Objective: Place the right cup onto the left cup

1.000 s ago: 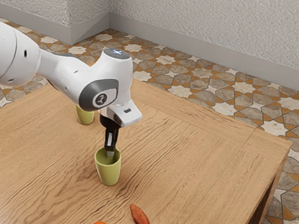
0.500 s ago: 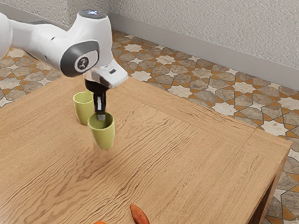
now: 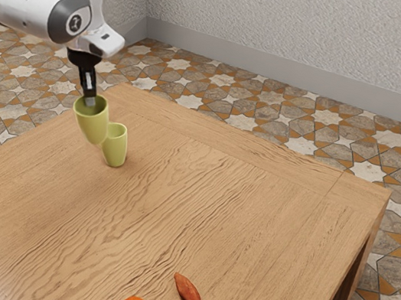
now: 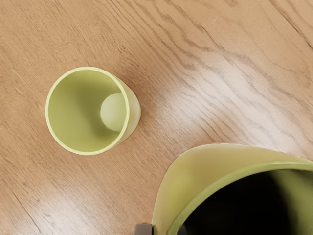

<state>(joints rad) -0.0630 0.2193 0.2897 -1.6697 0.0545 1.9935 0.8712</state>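
Right cup [image 3: 92, 127] held aloft, its wall clamped in the gripper [image 3: 90, 101] — left cup [image 3: 115, 150] upright on the counter [image 3: 197, 212] — alignment, lowering and release remain.

Green cup [image 3: 91, 124] aloft (other cup [image 3: 115, 150] upright)

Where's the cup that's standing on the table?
Toward the exterior view's left, the standing cup is on the table; the raised cup in my gripper, a bit farther left there, partly hides it.
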